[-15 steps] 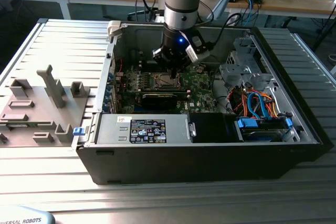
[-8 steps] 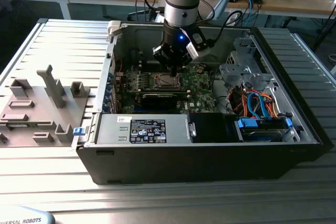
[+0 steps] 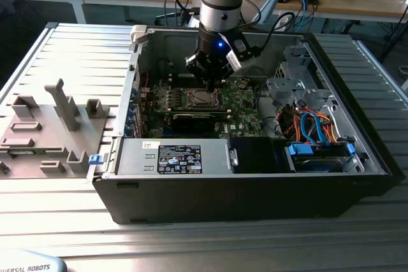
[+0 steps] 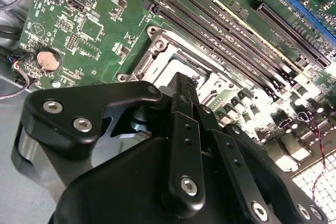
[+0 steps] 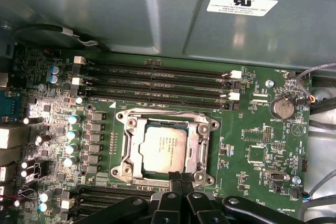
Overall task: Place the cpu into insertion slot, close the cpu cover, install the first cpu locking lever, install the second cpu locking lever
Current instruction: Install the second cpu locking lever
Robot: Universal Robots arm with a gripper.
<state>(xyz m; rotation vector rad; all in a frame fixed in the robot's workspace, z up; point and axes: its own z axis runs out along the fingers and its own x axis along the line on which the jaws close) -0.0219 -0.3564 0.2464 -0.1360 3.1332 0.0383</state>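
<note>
The cpu, a dull silver square, lies flat in the insertion slot on the green board. The cpu cover, a silvery frame, lies down around the chip. A thin wire lever runs along the socket edge beside the memory slots. My gripper is shut with nothing between its black fingers, and its tips sit at the socket edge opposite the memory slots. In the second wrist view the gripper points down at the cover. In the exterior view the gripper hangs just above the socket.
Long memory slots lie beside the socket, and a coin battery sits off to one side. The grey case wall rises behind the board. A black card, a power supply and cabled drive bays crowd the case.
</note>
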